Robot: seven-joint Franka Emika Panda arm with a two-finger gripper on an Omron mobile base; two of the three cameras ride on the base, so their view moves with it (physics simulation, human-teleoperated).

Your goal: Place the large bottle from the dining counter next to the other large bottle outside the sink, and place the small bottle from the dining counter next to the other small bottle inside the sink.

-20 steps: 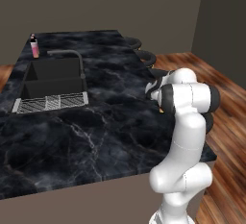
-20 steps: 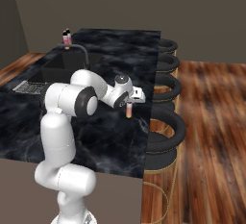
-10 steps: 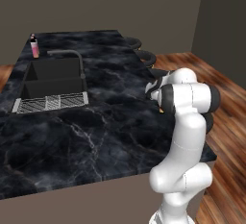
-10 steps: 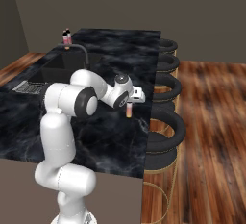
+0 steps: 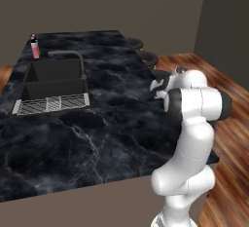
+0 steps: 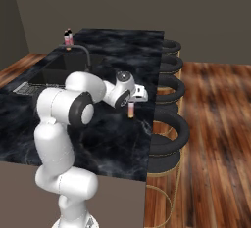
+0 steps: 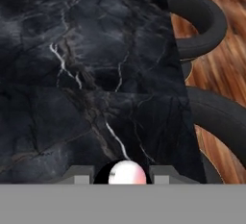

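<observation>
My gripper (image 6: 131, 105) hovers over the right edge of the dining counter (image 6: 110, 141), shut on a pale pink bottle (image 6: 131, 110) that hangs upright below the fingers. In the hand view the bottle's rounded pink-white top (image 7: 126, 174) sits between the two fingertips of the gripper (image 7: 122, 175), with the black marble of the counter (image 7: 72, 74) beneath. I cannot tell whether this is the large or the small bottle. Another pink bottle with a dark cap (image 5: 34, 47) stands on the counter outside the sink (image 5: 53, 77), at its far corner. The inside of the sink is dark.
A curved dark faucet (image 5: 73, 58) arches over the sink, and a ribbed grey drain rack (image 5: 51, 104) lies along its near side. Round black stools (image 6: 169, 134) line the counter's right edge above the wooden floor (image 6: 215, 124).
</observation>
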